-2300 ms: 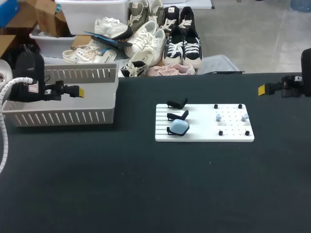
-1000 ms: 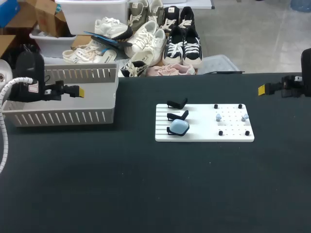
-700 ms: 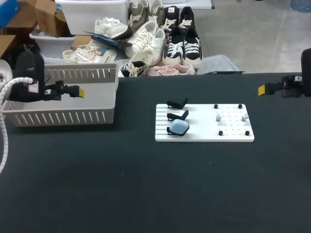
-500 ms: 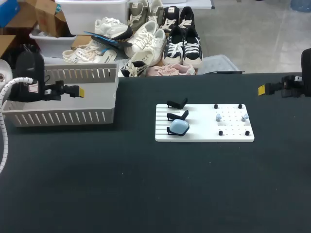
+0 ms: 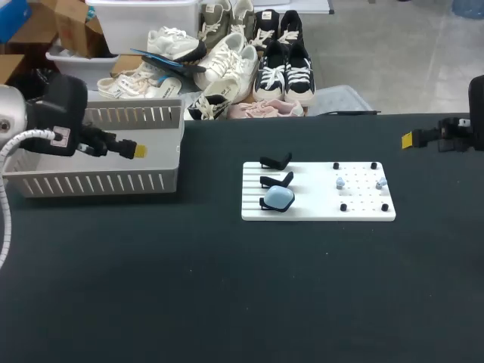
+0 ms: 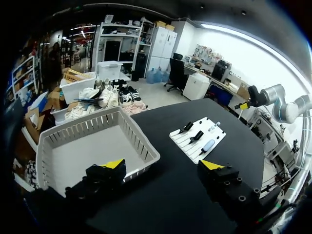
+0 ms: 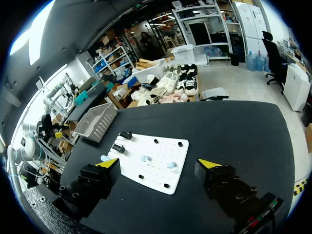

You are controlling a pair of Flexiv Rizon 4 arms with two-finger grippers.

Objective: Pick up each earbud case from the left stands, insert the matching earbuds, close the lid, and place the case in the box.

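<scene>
Head view: the left arm [image 5: 57, 125] is swinging out from where it hung half a second ago. Its yellow tip is now crossing the right part of the box [image 5: 98, 181] toward the board [image 5: 318, 212], so I judge the reach for the case [image 5: 278, 198] is just starting. The right arm [image 5: 454, 134] is staying put. The case, a smooth, rounded pale-blue pebble, is sitting on the nearest of three black forked stands [image 5: 276, 161]; the other two are standing bare. The two earbuds [image 5: 340, 182] are lying among black pegs on the board's perforated half.

Left wrist view: the left jaws are standing wide open, holding nothing, above the box's slotted white plastic wall [image 6: 141, 148]. The ribbed board [image 6: 195, 141] and case [image 6: 208, 145] are lying well ahead on the matte black counter [image 6: 165, 195].

Right wrist view: the right jaws are also gaping empty. Ahead, the flat, rigid board [image 7: 156, 170] is carrying both glossy earbuds [image 7: 144, 158].
</scene>
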